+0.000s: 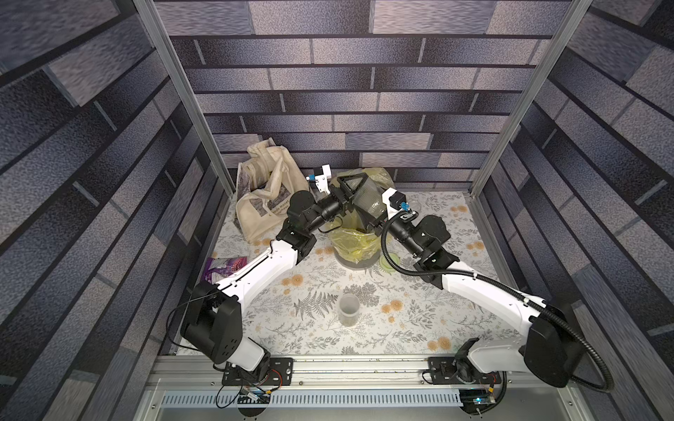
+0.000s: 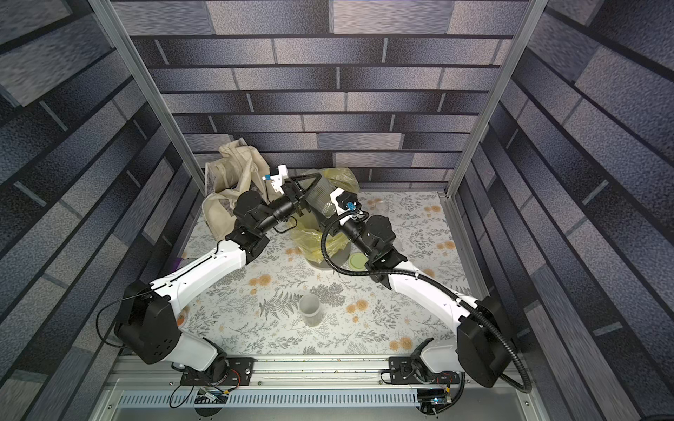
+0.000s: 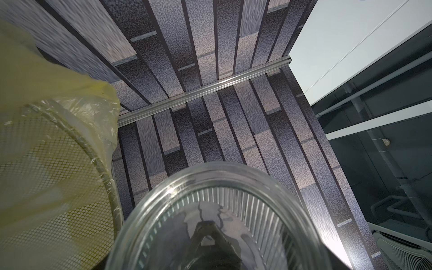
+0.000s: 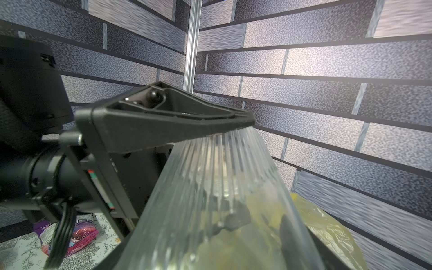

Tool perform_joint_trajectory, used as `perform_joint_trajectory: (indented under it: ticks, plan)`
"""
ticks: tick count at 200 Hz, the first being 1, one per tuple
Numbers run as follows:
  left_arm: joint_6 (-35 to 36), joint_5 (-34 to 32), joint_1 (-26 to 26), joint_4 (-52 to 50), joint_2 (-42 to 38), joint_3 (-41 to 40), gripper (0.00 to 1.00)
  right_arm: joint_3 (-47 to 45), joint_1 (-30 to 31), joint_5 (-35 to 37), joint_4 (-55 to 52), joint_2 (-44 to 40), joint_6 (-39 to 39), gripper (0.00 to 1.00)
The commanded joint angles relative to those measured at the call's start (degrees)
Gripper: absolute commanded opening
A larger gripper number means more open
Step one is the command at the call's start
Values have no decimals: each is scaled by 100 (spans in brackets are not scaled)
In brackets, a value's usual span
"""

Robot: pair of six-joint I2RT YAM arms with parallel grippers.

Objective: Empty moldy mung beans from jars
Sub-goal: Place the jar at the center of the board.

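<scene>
The clear ribbed jar (image 1: 366,198), the widest one and without its lid, hangs tilted directly above the mesh bin (image 1: 355,260) lined with a yellow bag, and is gripped from two sides. The left gripper (image 1: 354,195) has its jaws closed across the ribbed wall. In the right wrist view its upper finger (image 4: 175,121) lies across the ribs. The right gripper (image 1: 377,214) clamps the jar's other end, jaws about as wide as the jar, and its dark fingers show through the clear wall. No mung beans show inside, and the yellow seen through the wall is the bin's bag. The jar is therefore probably empty and light.

It looks rigid, smooth and breakable, so slipping is the main risk. The ribs should give the pads some purchase, and mid-wall is a safer hold than the thin rim.

The lime-green lid (image 1: 388,264) lies just beside the bin's foot. The tall slim jar (image 1: 349,310) stands upright and open, well apart from the bin on the side toward the arm bases. A dull layer at its bottom may be beans. Being narrow, it likely tips easily and is best taken from the side, about halfway up.
</scene>
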Motion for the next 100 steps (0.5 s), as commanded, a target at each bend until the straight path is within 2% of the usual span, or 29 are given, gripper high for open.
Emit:
perform_joint_trajectory:
  ticks: [1, 58, 100]
  plan:
    - [612, 505, 59, -65, -84, 162, 52, 156, 84, -201, 223, -55, 53, 64]
    - [1171, 497, 163, -603, -460, 243, 50, 170, 79, -242, 45, -119, 28, 89]
    - [1224, 500, 199, -672, -505, 253, 49, 206, 78, -278, -86, -136, 42, 98]
